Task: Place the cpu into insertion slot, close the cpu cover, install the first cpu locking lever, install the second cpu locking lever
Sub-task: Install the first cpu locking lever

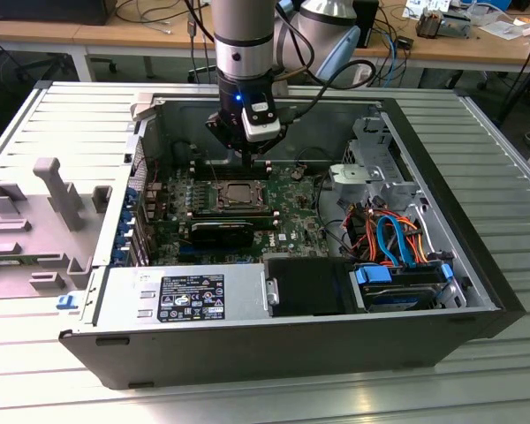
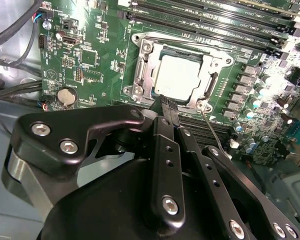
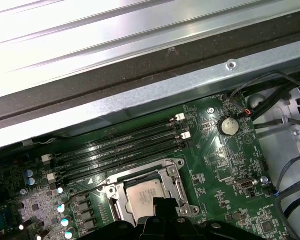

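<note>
Exterior view shows an open computer case (image 1: 247, 353) lying on the worktop (image 1: 503, 177). The arm reaches down into it, and the tool (image 1: 254, 157) hangs over the far side of the green board (image 1: 296, 216). In the second wrist view, the cpu (image 2: 180, 75) sits in the insertion slot (image 2: 210, 84). The cpu cover (image 2: 144, 70) lies flat over it, and the cpu shows through its window. The tool's tips are pressed together and hold nothing, right at the cover's edge. A thin metal lever (image 2: 216, 134) sticks out just beside them.
</note>
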Controlling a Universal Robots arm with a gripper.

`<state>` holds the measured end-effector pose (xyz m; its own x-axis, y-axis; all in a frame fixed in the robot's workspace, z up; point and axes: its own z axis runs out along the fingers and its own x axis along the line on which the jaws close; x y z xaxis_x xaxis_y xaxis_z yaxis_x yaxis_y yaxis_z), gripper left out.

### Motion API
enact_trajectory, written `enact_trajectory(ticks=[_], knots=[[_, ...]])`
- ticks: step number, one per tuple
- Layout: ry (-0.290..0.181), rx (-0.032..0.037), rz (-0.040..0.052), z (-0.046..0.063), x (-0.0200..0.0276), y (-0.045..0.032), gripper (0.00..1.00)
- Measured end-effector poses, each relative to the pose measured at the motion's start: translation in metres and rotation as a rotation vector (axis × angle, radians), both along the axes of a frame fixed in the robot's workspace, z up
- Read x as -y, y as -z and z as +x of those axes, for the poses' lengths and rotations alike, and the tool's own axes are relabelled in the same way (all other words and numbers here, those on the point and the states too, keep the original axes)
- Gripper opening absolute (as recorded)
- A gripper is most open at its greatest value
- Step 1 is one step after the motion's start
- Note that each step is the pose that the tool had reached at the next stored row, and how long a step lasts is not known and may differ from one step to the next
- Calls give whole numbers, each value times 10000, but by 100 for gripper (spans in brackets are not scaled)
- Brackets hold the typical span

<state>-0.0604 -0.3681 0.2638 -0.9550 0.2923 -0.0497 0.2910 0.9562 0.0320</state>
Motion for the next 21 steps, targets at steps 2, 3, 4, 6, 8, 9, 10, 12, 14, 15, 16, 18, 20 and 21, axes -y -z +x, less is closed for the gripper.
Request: enact_trajectory(ticks=[2,3,4,6,8,9,10,12,14,15,16,18,20,21], knots=[[-38,0,14,0,0,0,11],[-52,-1,21,0,0,0,11],[-68,0,28,0,0,0,11],[-101,0,41,0,0,0,11],[-133,0,54,0,0,0,11],[-149,0,59,0,0,0,11],[-166,0,64,0,0,0,11],[-206,0,75,0,0,0,11],[-236,0,84,0,0,0,11],[-259,0,88,0,0,0,11],[-281,-1,93,0,0,0,11],[-301,0,96,0,0,0,11],[-392,-1,97,0,0,0,11],[-444,-1,97,0,0,0,11]])
